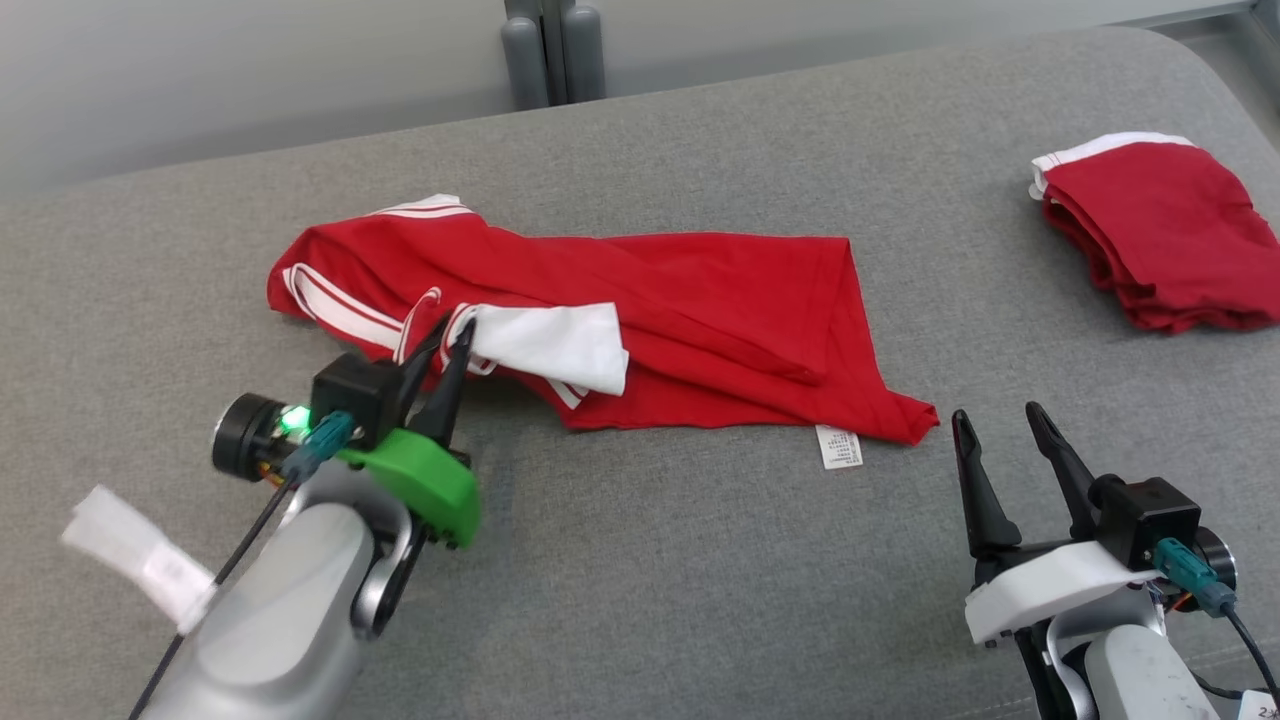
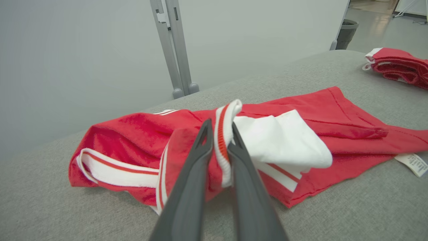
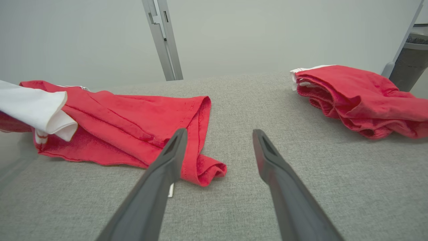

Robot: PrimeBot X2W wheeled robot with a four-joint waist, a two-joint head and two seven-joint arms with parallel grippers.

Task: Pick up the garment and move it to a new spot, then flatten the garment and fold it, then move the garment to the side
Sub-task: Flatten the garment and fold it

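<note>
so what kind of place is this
Likely a lab or test room set up for folding clothes: a grey fabric-covered table, plain partition panels with a metal post, a loose red garment and a folded red pile.

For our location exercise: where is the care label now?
In the head view, the care label lies at the spread red garment's near edge, left of the right gripper.

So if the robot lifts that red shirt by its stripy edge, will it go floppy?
Probably floppy: the red shirt lies in soft wrinkles and folds. Pinched only at its striped cuff by the left pincer, the rest would likely dangle. It looks thin, so probably light.
</note>
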